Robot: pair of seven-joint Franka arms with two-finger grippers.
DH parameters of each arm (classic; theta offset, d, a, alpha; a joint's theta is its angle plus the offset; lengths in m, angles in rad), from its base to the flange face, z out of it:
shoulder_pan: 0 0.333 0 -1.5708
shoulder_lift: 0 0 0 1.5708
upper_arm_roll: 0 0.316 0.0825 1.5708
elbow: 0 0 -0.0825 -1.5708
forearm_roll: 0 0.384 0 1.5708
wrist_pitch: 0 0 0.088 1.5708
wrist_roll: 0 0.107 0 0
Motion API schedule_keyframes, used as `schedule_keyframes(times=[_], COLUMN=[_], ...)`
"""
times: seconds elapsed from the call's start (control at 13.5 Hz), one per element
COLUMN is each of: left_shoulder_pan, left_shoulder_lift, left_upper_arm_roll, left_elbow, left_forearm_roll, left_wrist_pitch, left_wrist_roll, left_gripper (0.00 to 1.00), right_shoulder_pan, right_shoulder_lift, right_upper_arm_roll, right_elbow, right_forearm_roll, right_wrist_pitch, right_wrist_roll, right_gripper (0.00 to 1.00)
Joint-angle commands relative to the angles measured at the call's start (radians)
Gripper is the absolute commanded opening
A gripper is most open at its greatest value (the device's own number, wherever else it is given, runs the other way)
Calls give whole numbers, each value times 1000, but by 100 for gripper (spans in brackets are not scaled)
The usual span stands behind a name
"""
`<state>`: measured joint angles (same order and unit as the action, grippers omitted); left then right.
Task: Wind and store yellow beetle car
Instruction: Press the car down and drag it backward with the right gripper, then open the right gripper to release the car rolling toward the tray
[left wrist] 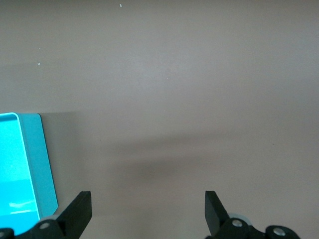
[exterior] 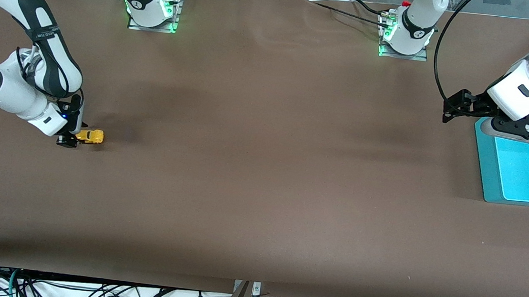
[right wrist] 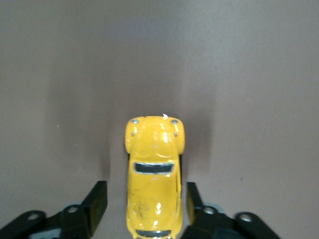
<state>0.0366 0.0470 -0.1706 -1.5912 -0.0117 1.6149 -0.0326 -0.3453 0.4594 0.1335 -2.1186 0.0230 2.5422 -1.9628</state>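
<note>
The yellow beetle car [exterior: 90,136] stands on the brown table at the right arm's end. In the right wrist view the car [right wrist: 154,174] lies between the fingers of my right gripper [right wrist: 144,193], its rear part inside them and its hood pointing away. The jaws are open, with a gap on each side of the car. In the front view my right gripper [exterior: 68,140] is low at the table beside the car. My left gripper [exterior: 451,109] is open and empty, up over the table beside the teal bin [exterior: 521,166], where that arm waits.
The teal bin [left wrist: 30,164] stands at the left arm's end of the table, its inside bare. Both arm bases stand along the table edge farthest from the front camera. Cables hang below the table edge nearest that camera.
</note>
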Motion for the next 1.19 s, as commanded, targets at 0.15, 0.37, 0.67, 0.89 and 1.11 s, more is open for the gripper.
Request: schedule_keyframes(times=[0.15, 0.37, 0.67, 0.89, 1.11], left_shoulder_pan=[-4, -4, -4, -4, -4], left_shoulder_lift=[7, 7, 5, 5, 5], left_upper_arm_roll=[2, 2, 2, 3, 2], left_elbow=[24, 24, 24, 24, 24], left_forearm_roll=[-17, -17, -17, -17, -17], left_wrist_pitch=[-20, -20, -20, -20, -20], left_wrist_roll=[10, 10, 10, 10, 10], left_gripper=[100, 100, 100, 100, 100], right_shoulder_pan=[-9, -9, -9, -9, -9], right_shoulder_lift=[8, -50, -191, -306, -351], right_upper_arm_roll=[41, 46, 48, 48, 49], right_elbow=[132, 190, 270, 290, 301], right_forearm_roll=[9, 2, 8, 8, 8], right_wrist_pitch=[-167, -290, -437, -506, -577], right_wrist_roll=[16, 44, 158, 324, 444], right_gripper=[100, 100, 100, 100, 100])
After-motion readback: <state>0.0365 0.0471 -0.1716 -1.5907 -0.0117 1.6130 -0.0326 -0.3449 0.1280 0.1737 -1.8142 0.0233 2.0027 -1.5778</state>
